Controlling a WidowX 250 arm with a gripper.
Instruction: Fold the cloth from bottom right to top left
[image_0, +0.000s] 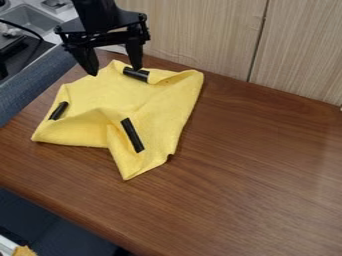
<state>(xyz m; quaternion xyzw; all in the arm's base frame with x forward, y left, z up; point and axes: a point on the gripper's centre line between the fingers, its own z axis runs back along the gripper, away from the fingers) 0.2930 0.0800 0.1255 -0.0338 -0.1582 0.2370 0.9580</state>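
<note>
One wooden table (257, 175) takes up most of the view, its front edge slanting from the left side down to the bottom. Pale wood-grain panels (197, 32) stand behind it, with a dark seam between them.

Yellow cloth (157, 107) next: on the table, left of centre, near the back edge. Rumpled, roughly four-cornered. Long axis runs lower left to upper right; one corner points lower left, a rounded one upper right, a sharp one down toward the table's front edge. Top corner points up, under the gripper. A raised fold goes from the lower-left corner to the middle, then bends down to the bottom tip.

Gripper (115, 71) hangs from the top edge over the cloth's top corner, pointing down. Fingers wide apart, nothing held; contact with the cloth, cannot tell.

Blue-grey surface (37, 90) lies along the table's left side, grey sink (33, 19) beyond it at upper left.

Three black strips on the cloth: middle strip (132, 135) steep, top leaning left; upper strip (135, 74) near the right-hand fingertip, slanting gently down to the right; left strip (59, 110) leaning right at its top, near the left edge.
</note>
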